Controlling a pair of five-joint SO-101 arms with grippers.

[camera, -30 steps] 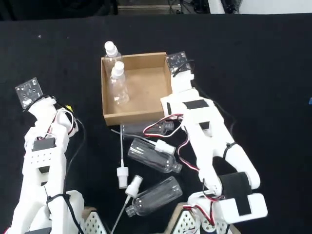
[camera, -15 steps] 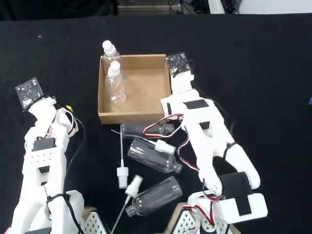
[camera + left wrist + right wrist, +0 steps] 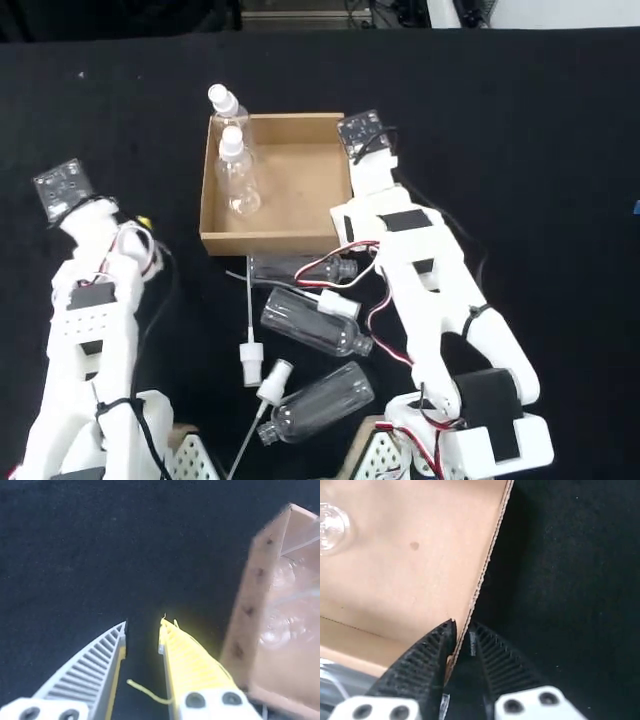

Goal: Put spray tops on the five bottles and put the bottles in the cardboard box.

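The cardboard box [image 3: 290, 190] stands at the table's middle back with two topped bottles [image 3: 238, 172] upright against its left side. My right gripper [image 3: 462, 635] is shut on the box's right wall [image 3: 482, 582]; in the high view it sits under the wrist at that wall [image 3: 350, 195]. Three uncapped bottles lie in front of the box: one [image 3: 290, 268] by its front wall, one [image 3: 312, 322] below it, one [image 3: 318, 400] nearest. Three spray tops [image 3: 251, 355] with long tubes lie beside them. My left gripper [image 3: 144, 625] hangs open over bare cloth, left of the box [image 3: 260, 610].
Black cloth covers the table [image 3: 520, 150], with free room to the right and back. The arms' white bases [image 3: 480, 430] stand at the front edge. Red and white cables [image 3: 330, 265] of the right arm hang over the bottle nearest the box.
The box has slid slightly to the left with its two bottles, held by my right gripper. The left arm has hardly moved.
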